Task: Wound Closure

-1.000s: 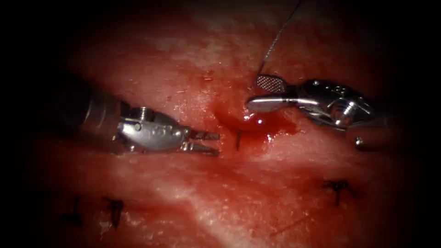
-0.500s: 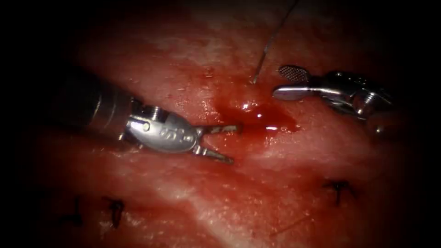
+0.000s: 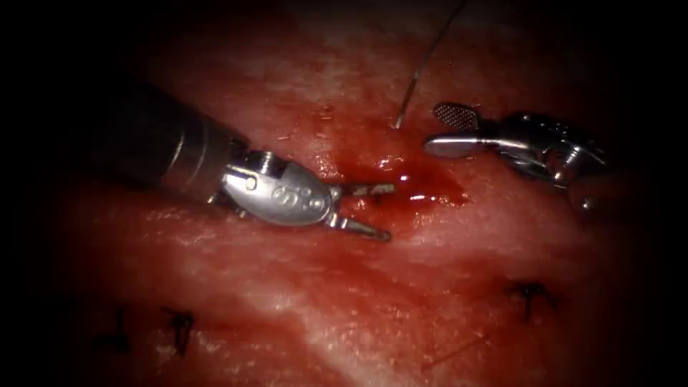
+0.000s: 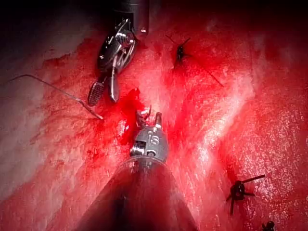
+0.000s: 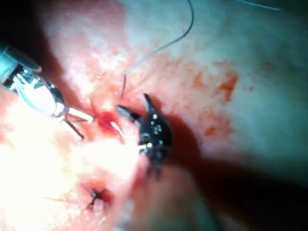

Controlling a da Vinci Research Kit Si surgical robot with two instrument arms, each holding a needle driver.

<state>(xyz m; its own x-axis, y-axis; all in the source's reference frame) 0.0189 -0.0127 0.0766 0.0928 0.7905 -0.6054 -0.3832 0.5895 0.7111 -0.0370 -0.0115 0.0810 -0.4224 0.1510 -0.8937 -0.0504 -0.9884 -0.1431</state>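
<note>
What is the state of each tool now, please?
Left tool: jaws open, holding nothing, over the red fluid.
Right tool: jaws open, holding nothing, beside the thread.

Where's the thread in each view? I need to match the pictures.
Endoscope view: the thread drops from the top edge to the tissue just left of the right tool.
Left wrist view: the thread ends beside the right tool.
Right wrist view: the thread curls down near the right tool.
Shared landmark: red fluid between the left tool and right tool, both open, empty.
</note>
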